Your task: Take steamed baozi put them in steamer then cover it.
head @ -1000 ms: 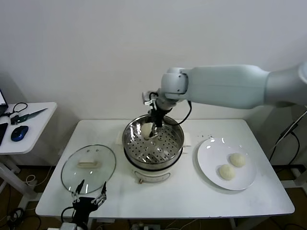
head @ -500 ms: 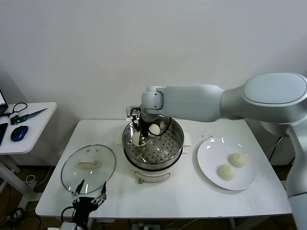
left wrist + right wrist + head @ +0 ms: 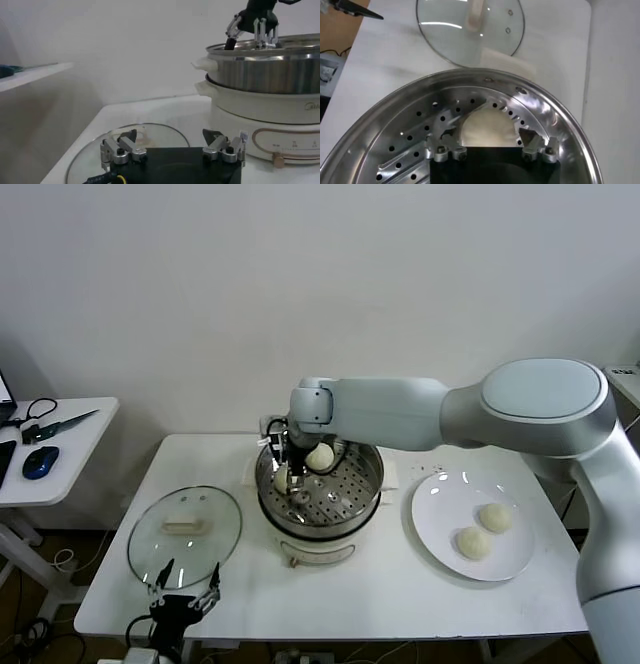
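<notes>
The steamer (image 3: 320, 484) is a round, shiny metal basket with little holes in its floor. It sits on a cream-white pot in the middle of the white table (image 3: 400, 584). Two steamed baozi are inside it. They are smooth, round and off-white. One bun (image 3: 320, 456) lies near the back wall. The other bun (image 3: 282, 479) is at the steamer's left side, and the right gripper (image 3: 287, 474) has reached down into the basket around it. In the right wrist view this bun (image 3: 487, 127) sits between the gripper's two spread fingers (image 3: 442, 132), resting on the holed floor; I cannot tell if the fingers touch it.

Two more buns (image 3: 485, 529) lie on a flat white plate (image 3: 440, 504) to the right of the steamer.

The cover (image 3: 185, 534) is a round clear glass lid with a metal rim and a cream handle. It lies flat on the table, left of the steamer. The left gripper (image 3: 185, 599) hangs just in front of the cover with its fingers spread and holding nothing.
</notes>
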